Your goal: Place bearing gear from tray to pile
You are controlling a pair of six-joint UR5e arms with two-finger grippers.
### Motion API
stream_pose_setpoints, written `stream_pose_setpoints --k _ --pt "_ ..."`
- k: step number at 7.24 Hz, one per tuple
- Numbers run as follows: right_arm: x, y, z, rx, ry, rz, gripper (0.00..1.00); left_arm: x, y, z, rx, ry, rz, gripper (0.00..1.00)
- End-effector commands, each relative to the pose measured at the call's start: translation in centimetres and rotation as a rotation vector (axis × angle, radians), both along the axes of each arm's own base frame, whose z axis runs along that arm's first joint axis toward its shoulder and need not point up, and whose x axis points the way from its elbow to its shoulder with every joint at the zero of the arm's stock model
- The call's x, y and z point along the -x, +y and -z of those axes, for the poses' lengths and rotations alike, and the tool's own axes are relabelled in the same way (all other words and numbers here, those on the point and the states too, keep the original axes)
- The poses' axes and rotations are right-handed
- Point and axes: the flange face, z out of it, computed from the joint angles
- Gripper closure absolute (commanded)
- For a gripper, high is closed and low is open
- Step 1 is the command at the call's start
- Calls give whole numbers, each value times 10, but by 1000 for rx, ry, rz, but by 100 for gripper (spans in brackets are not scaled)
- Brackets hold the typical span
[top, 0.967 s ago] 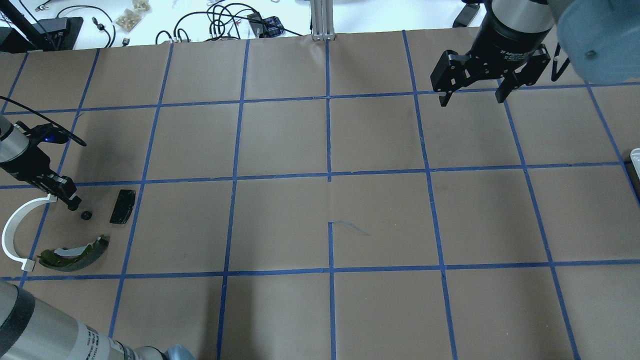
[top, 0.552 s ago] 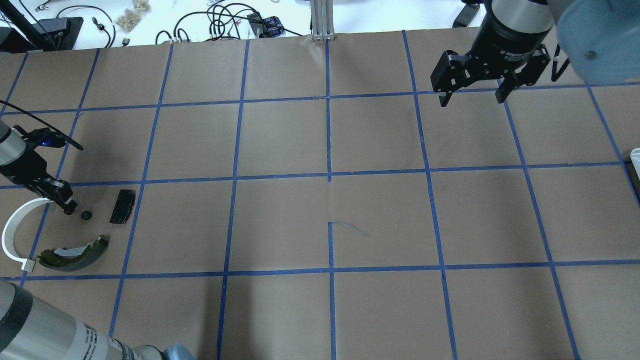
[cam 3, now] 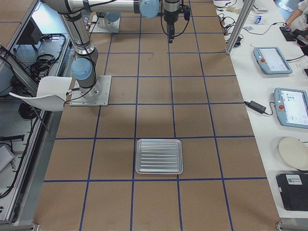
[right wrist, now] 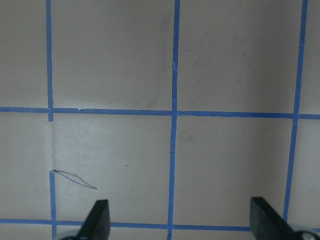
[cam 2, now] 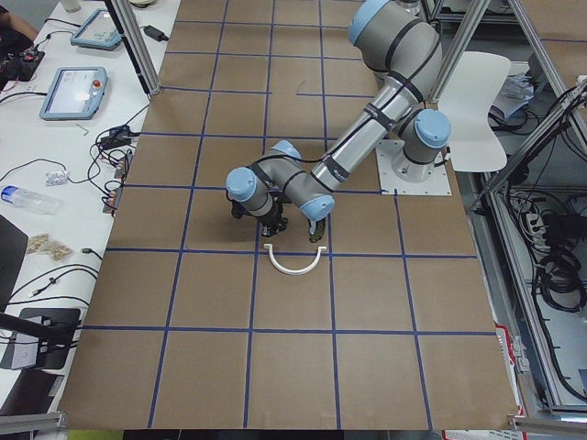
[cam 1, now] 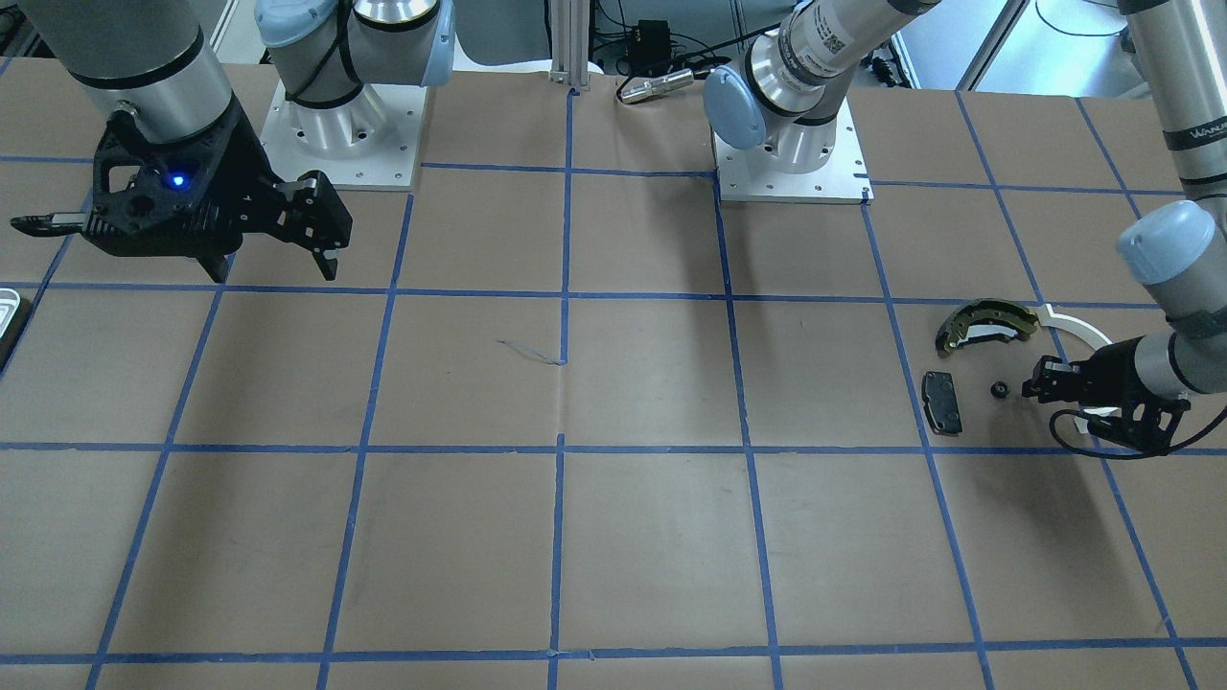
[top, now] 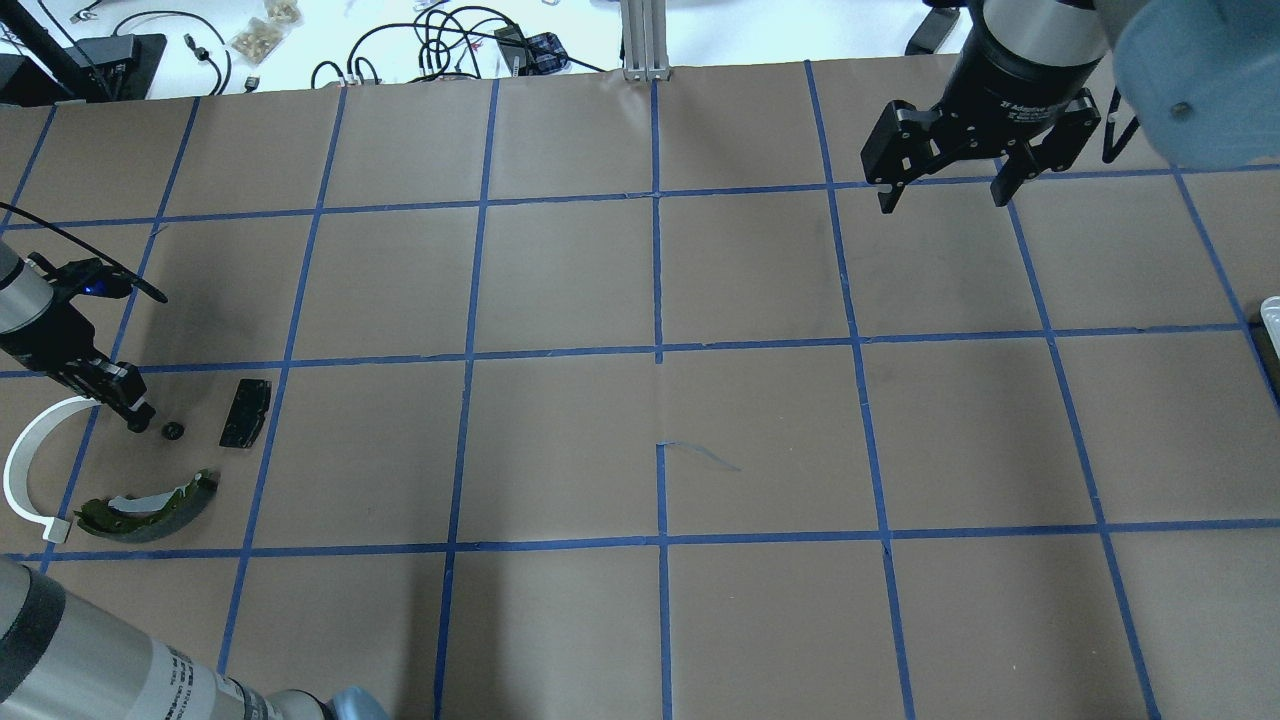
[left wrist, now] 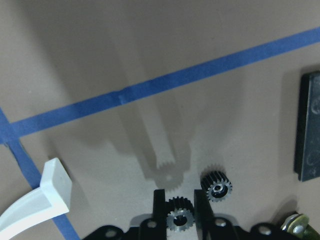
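Left wrist view: my left pincer (left wrist: 179,201) is clamped on a small black gear (left wrist: 180,219) over the worktop (left wrist: 150,50). A second gear (left wrist: 217,186) lies just right of it, between the white arc (left wrist: 45,200) and the black pad (left wrist: 310,130). My right pincer (top: 940,200) is spread wide, well apart from them.

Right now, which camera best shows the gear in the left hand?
The left wrist view: the gear sits close up in the left hand, teeth and hub clear. The overhead and front-facing views show only the hand's dark tip, the gear too small to tell. The other views show none of it.
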Motion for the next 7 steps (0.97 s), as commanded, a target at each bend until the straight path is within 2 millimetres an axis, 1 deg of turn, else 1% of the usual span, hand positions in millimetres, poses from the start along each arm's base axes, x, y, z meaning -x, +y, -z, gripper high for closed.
stream_pose_setpoints --k 1,3,4,5,6,7 --pt "0 0 0 0 0 1 0 0 -1 4 -4 4 -3 100" --pt "0 0 0 1 0 1 0 0 -1 9 -8 14 -7 100" --pt "0 0 0 1 0 1 0 1 -1 9 -10 10 -5 78" --pt "0 0 0 0 0 1 0 1 -1 9 -13 10 -6 29" --pt "0 0 0 0 0 1 0 0 0 7 -14 7 -7 18" --pt "0 0 0 0 -2 1 0 0 -2 1 -8 2 -5 15"
